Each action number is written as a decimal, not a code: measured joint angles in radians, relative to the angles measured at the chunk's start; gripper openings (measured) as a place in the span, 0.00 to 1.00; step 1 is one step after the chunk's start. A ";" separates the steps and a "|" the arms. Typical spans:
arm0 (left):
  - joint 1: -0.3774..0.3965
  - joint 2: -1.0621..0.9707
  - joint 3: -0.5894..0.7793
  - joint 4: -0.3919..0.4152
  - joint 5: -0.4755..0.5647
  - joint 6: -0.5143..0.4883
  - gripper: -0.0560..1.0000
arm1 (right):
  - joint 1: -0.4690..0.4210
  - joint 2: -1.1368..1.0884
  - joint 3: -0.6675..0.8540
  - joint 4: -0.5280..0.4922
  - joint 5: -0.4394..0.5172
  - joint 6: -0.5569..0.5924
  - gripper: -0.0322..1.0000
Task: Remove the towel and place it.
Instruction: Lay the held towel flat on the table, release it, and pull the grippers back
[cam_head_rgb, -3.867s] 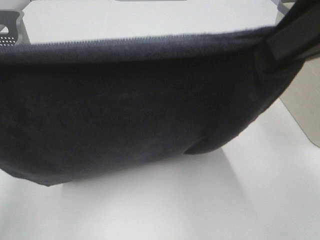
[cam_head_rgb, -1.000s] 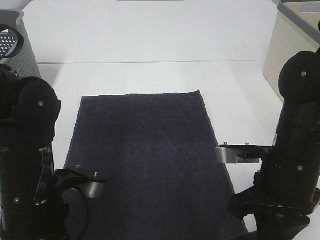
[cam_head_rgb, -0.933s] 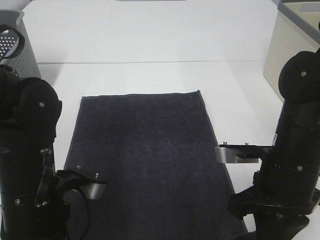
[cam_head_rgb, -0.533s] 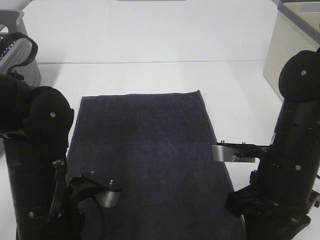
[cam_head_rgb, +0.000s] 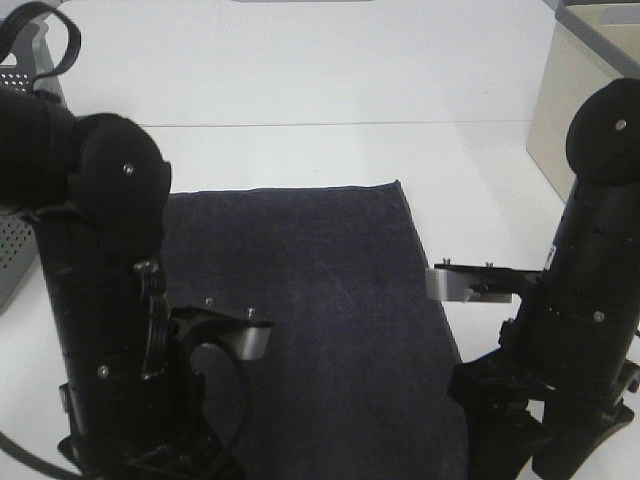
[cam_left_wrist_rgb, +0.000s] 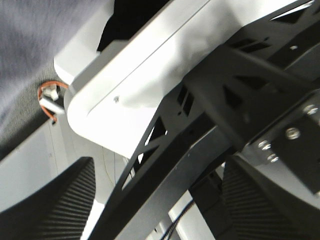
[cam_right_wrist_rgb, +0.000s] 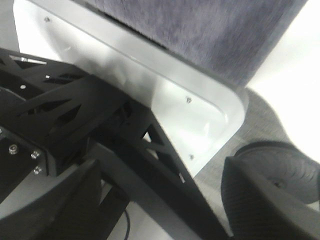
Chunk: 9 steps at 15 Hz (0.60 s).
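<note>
I read this as the tail end of the placing step. The very dark charcoal terry-cloth towel (cam_head_rgb: 320, 300) lies spread flat on the white table (cam_head_rgb: 480, 190). It runs lengthwise down the middle, and its far hem is straight and well short of the table's far edge. Its near end passes out of sight between my two black arms. In the wrist views the cloth reaches the table's near edge, beside the rounded white lip.

The grey perforated plastic basket (cam_head_rgb: 12, 240) stands by the table's left edge, partly behind the left arm (cam_head_rgb: 100, 280) and apart from the towel. The cloth looks fully out of the basket.

The left gripper (cam_left_wrist_rgb: 160, 205) has its ribbed pads (cam_left_wrist_rgb: 55, 200) spread wide, with only the table's black under-frame showing between them and no cloth. The right gripper (cam_right_wrist_rgb: 160, 200) is the same: its pads (cam_right_wrist_rgb: 275, 185) are far apart and nothing is pinched. Both claws appear to hang just past the near edge, above the level of the tabletop.

The right arm (cam_head_rgb: 590, 300) stands just beside the towel's right hem. The left arm overlaps the left hem in the high view, and I cannot tell whether it touches the cloth.

What remains, as I judge it, is a clean retreat. I would raise both wrists straight up and away from the near edge, with the claws kept open, so no pad catches the hem and drags the flat towel into a wrinkle. I would also check that the left elbow is clear of the basket.
</note>
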 joint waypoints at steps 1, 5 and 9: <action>0.001 0.000 -0.047 0.016 0.004 0.002 0.69 | -0.001 -0.016 -0.031 -0.034 -0.004 0.021 0.69; 0.104 0.000 -0.223 0.164 0.009 -0.024 0.81 | -0.100 -0.032 -0.238 -0.082 0.003 0.075 0.69; 0.262 0.000 -0.363 0.247 -0.026 -0.063 0.88 | -0.200 -0.031 -0.409 -0.041 -0.016 0.069 0.80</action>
